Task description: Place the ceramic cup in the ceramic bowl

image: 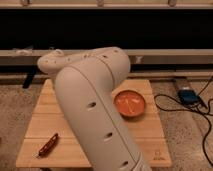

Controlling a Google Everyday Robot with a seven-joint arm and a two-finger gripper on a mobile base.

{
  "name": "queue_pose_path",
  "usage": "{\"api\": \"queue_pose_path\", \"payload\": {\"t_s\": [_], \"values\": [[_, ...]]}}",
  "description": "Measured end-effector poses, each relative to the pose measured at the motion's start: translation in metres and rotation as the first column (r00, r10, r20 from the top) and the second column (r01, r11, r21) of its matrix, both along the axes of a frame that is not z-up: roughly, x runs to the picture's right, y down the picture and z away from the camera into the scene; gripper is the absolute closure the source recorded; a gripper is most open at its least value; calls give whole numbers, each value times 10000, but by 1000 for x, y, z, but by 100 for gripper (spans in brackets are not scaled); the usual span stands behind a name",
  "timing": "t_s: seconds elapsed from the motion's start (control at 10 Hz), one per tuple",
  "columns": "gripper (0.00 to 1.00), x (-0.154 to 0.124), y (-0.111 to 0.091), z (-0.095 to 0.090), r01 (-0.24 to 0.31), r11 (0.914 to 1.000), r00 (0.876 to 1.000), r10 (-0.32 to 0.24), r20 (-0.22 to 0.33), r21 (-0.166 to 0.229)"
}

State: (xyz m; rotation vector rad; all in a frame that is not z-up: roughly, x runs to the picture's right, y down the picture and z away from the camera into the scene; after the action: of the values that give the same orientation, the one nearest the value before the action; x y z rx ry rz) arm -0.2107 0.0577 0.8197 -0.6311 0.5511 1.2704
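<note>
The orange-red ceramic bowl (130, 103) sits on the right side of a wooden board (40, 120). It holds nothing that I can see. The white ceramic cup is hidden or out of view. My large white arm (87, 100) fills the middle of the camera view, running from the bottom up to the left. The gripper is not in view; the arm hides whatever lies behind it.
A small red and dark object (48, 144) lies on the board's front left. A blue device (188, 95) with black cables (207, 125) lies on the speckled floor to the right. A dark shelf with metal rails (165, 55) stands behind the board.
</note>
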Motion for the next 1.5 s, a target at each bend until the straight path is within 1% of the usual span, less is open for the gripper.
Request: {"api": "queue_pose_path", "payload": {"t_s": [0.2, 0.4, 0.6, 0.8, 0.9, 1.1, 1.2, 1.3, 1.4, 1.5], "values": [[100, 39, -11, -19, -441, 9988, 9989, 443, -125, 199], [100, 85, -32, -38, -954, 9941, 9951, 967, -228, 518], [100, 131, -63, -48, -1463, 9855, 9879, 1500, -382, 863], [100, 170, -95, -52, -1781, 9766, 9800, 1871, -681, 1205], [100, 183, -103, -52, -1891, 9735, 9760, 2008, -848, 1290], [100, 218, -124, -36, -2170, 9650, 9607, 2378, -1431, 1470], [100, 229, -125, -30, -2327, 9618, 9531, 2551, -1627, 1446], [100, 256, -126, -21, -2474, 9568, 9402, 2751, -2007, 1526], [99, 272, -124, -11, -2583, 9536, 9295, 2890, -2291, 1547], [94, 280, -118, -2, -2666, 9521, 9204, 2975, -2538, 1495]]}}
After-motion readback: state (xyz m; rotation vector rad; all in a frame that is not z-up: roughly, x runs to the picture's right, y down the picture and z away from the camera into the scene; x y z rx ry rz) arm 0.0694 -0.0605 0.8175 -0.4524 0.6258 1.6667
